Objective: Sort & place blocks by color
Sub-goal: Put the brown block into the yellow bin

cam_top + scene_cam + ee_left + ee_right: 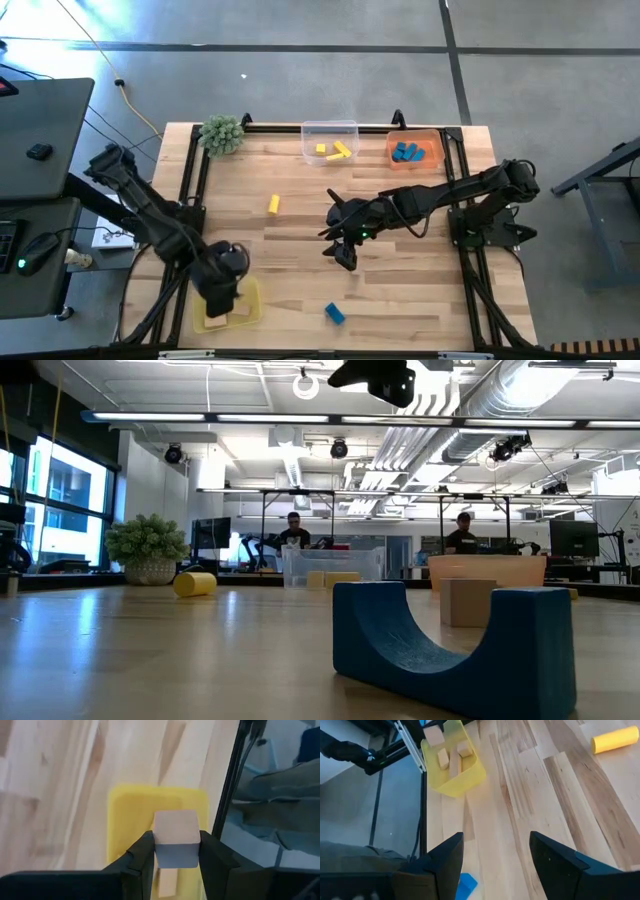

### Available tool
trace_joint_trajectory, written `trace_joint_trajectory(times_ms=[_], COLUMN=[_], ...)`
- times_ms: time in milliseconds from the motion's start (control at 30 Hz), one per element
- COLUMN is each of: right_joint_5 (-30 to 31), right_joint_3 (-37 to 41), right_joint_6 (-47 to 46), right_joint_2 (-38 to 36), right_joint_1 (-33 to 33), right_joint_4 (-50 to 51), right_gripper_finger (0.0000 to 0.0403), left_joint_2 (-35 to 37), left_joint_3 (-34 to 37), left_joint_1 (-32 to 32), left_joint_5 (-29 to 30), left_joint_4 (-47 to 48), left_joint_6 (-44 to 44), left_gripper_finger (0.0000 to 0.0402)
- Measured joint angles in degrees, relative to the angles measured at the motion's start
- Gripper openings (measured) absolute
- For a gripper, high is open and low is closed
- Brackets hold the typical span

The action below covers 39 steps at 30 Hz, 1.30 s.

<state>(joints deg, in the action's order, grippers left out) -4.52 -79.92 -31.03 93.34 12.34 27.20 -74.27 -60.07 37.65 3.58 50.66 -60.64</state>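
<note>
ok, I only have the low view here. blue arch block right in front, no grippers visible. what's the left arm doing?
Observer: The left gripper is shut on a plain wood cube, held above the yellow tray at the table's front-left.
Operator: Anything in that tray?
Observer: Yes, the right wrist view shows several plain wood blocks in it.
Operator: And the right arm?
Observer: The right gripper is open and empty, over mid-table. The blue block lies in front of it.
Operator: Any other loose ones?
Observer: One yellow cylinder, left of centre, and a plain wood cube behind the blue block.
</note>
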Motion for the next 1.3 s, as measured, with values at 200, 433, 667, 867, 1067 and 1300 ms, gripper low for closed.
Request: trace_joint_trajectory(times_ms=[200,433,667,867,1067,1300], right_joint_5=[0.2,0.21,0.14,-0.08,-0.1,0.04], right_joint_3=[0.0,0.0,0.0,0.0,0.01,0.02], right_joint_6=[0.02,0.02,0.0,0.0,0.0,0.02], right_joint_2=[0.0,0.0,0.0,0.0,0.0,0.0], right_joint_1=[-0.09,-0.09,-0.09,-0.09,-0.09,-0.09], right_joint_4=[0.0,0.0,0.51,1.03,1.37,2.2], right_gripper_finger=[0.0215,0.0215,0.0215,0.0215,0.0215,0.0215], left_joint_2=[-6.26,-14.16,-19.12,-20.21,-20.29,-19.43], left_joint_3=[0.0,0.0,0.0,0.0,0.0,0.0], left_joint_1=[2.68,2.96,2.84,2.32,-0.04,-2.09], left_joint_5=[-1.45,-2.71,-3.16,-4.48,-11.81,-14.71], left_joint_4=[0.09,-0.44,-0.95,-0.89,-0.76,-0.78], left_joint_6=[-2.33,-2.3,-2.23,-3.2,-1.94,2.83], left_gripper_finger=[0.0103,0.0104,0.011,0.0125,0.0171,0.0206])
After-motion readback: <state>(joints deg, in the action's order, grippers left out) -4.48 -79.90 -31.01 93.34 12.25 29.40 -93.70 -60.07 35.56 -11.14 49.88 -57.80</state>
